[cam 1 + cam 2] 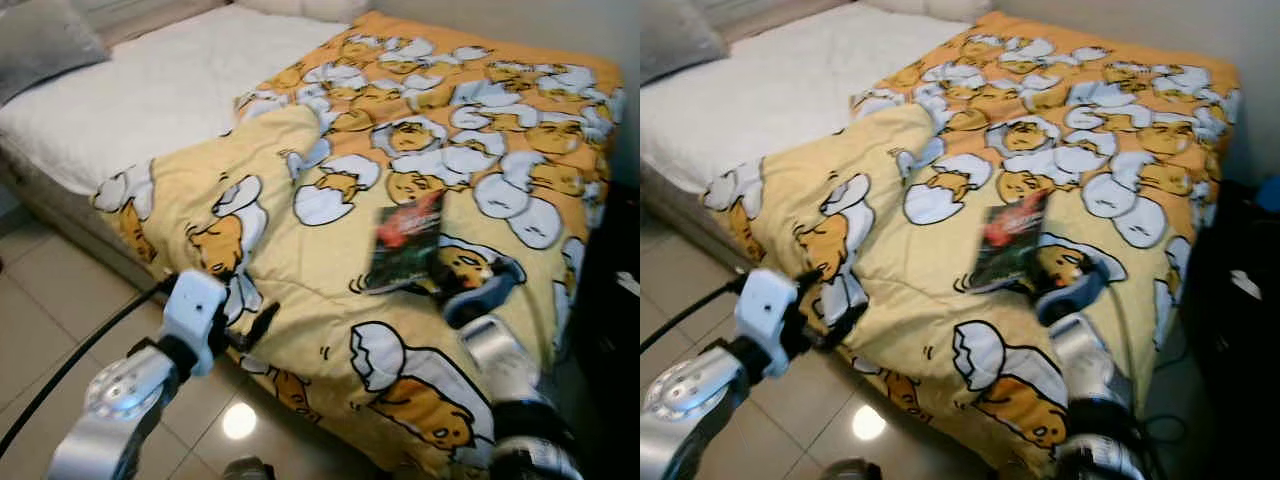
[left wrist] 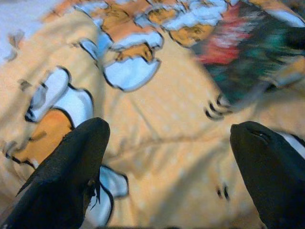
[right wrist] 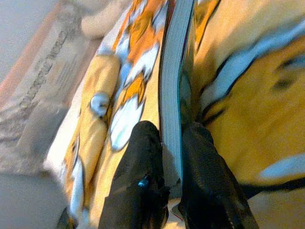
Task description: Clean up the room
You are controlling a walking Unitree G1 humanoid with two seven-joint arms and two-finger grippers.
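Book is held up above the yellow egg-print duvet near the bed's foot corner, right tool pinching its edge. Left tool spread wide, hovering over the duvet's folded-back edge. White mattress bare beyond; tiled floor beside the bed.

We're looking at a yellow duvet printed with cartoon eggs, and it covers the middle of the scene and runs up toward 1 o'clock. At 11 o'clock the white mattress lies bare, with a grey pillow out at 10 o'clock. The pale tiled floor takes 8 o'clock, with a bright spot of light on it near 6. Over at 4 o'clock, just beside the bed, there's something dark, too blurred to name.
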